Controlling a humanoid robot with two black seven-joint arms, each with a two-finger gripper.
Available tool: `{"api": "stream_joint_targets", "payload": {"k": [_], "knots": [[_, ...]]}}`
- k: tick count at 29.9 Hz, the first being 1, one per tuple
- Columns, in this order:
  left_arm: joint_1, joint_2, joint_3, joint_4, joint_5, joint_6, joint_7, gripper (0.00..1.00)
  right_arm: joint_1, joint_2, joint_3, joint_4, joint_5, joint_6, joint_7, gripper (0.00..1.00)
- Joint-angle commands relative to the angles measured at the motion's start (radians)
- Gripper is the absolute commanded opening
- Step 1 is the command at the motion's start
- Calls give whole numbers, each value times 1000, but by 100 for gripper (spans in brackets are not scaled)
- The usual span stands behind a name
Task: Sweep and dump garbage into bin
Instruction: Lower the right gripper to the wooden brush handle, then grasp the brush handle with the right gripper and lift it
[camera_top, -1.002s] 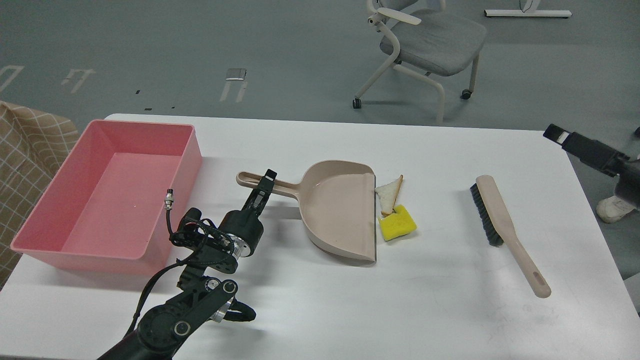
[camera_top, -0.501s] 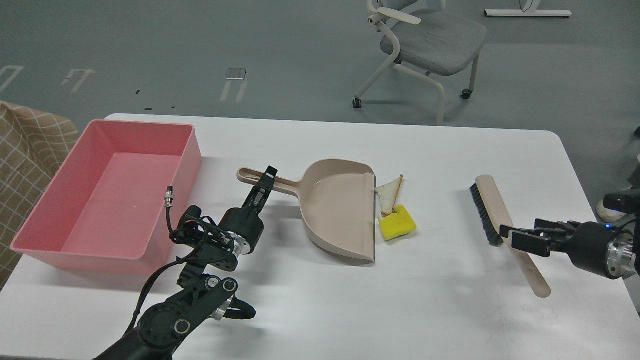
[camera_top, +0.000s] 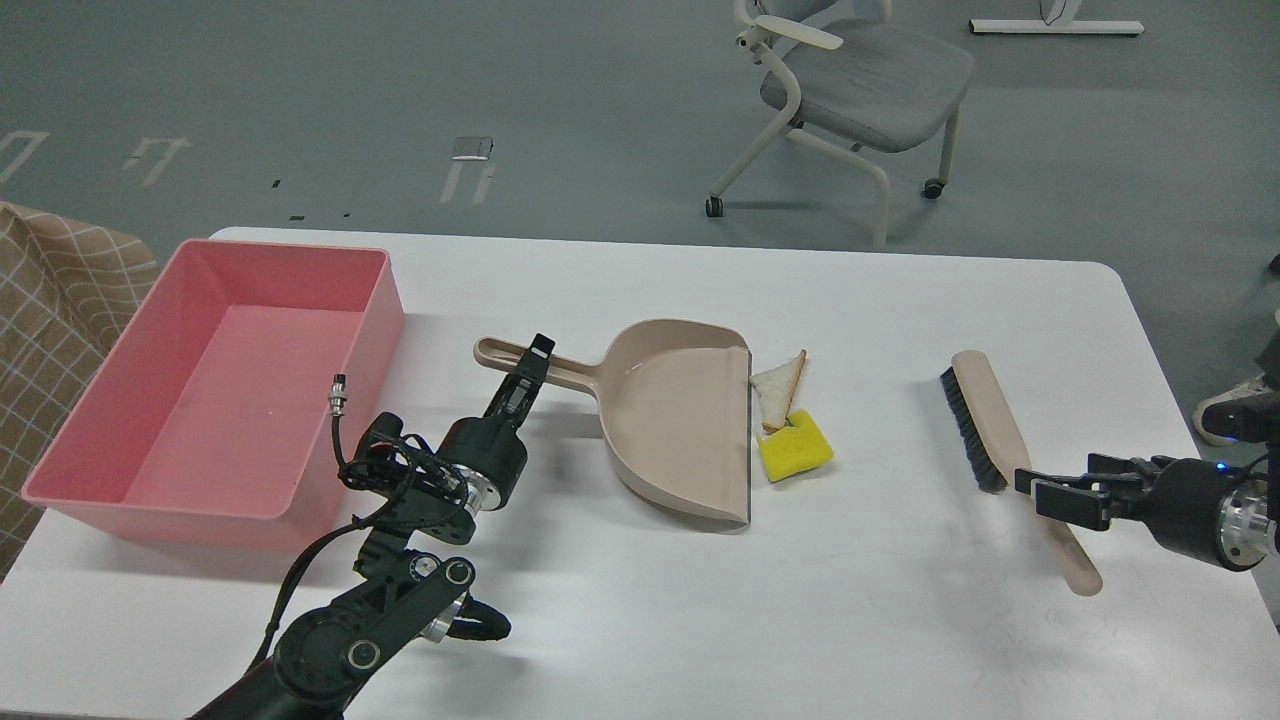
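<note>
The garbage lies mid-table: a triangular bread slice (camera_top: 777, 385) and a yellow sponge block (camera_top: 795, 448), right against the open lip of the beige dustpan (camera_top: 670, 420). The pink bin (camera_top: 230, 370) stands at the left with nothing in it. My left gripper (camera_top: 528, 368) sits at the dustpan's handle; its dark fingers cannot be told apart. My right gripper (camera_top: 1040, 490) is open, with a finger on either side of the handle of the beige brush (camera_top: 975, 410) at the right.
The white table (camera_top: 850, 620) ends close behind my right arm at the right. A grey wheeled chair (camera_top: 850, 90) stands on the floor beyond the far edge. A checked cloth (camera_top: 50, 300) lies left of the bin.
My right arm came down from the far right edge to the brush handle, then shifted slightly right and lower along it. The left arm, dustpan and garbage have not moved.
</note>
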Motion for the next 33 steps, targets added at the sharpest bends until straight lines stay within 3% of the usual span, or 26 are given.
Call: {"api": "stream_joint_targets", "payload": {"k": [1, 33], "knots": [[3, 0, 0, 0, -1, 0, 0, 14, -12, 14, -7, 2, -3, -1, -24, 97], [0, -12, 0, -1, -1, 1, -12, 15, -49, 20, -12, 79, -3, 3, -29, 97]]}}
